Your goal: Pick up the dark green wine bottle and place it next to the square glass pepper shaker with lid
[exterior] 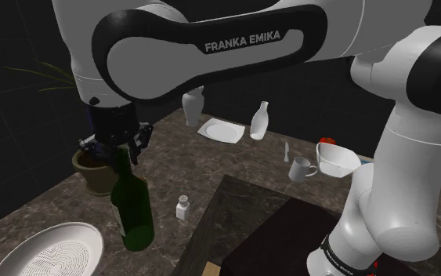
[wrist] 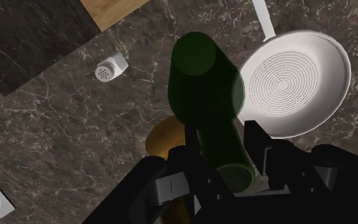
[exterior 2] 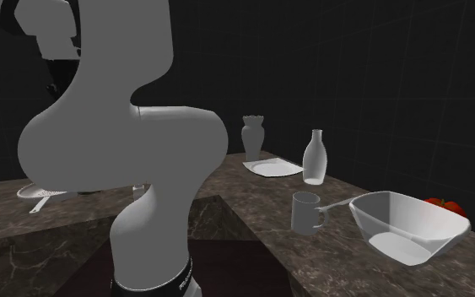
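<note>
Black gripper (exterior: 119, 152), open around the dark green wine bottle (exterior: 132, 208) at its neck, does not hold it yet; it is upright, near the white shaker (exterior: 183, 207) for placing.

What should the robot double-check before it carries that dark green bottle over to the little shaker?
1. Jaws clasp the dark green glass wine bottle at its neck: not ok, they are still open around it.
2. Bottle upright: ok.
3. Bottle off the dark marble counter: cannot tell.
4. Small square white shaker with lid standing upright: ok.
5. Bare counter beside the shaker: ok.
</note>
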